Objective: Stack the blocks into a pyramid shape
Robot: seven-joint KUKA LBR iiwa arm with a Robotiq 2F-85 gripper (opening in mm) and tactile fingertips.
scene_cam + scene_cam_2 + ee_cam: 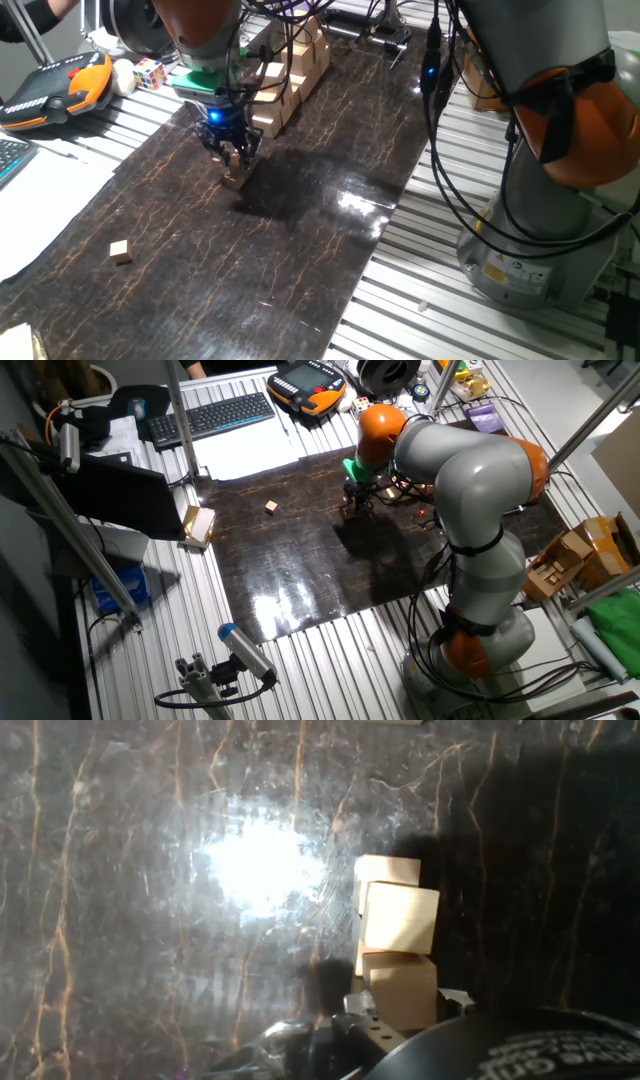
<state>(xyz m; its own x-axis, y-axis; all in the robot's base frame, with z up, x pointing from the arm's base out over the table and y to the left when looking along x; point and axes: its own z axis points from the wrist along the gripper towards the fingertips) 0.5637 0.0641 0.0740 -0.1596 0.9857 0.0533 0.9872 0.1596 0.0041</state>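
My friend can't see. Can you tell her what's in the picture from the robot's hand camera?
Three small tan wooden blocks sit bunched together on a shiny dark marbled mat, seen from just above. The black gripper fills the bottom edge beside the nearest block, and a bright glare of light shines on the mat to the left.

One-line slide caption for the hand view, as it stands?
Hand view: small light-tan wooden cubes clustered together on the dark veined marble-pattern mat, bright glare beside them, end effector at the nearest cube.
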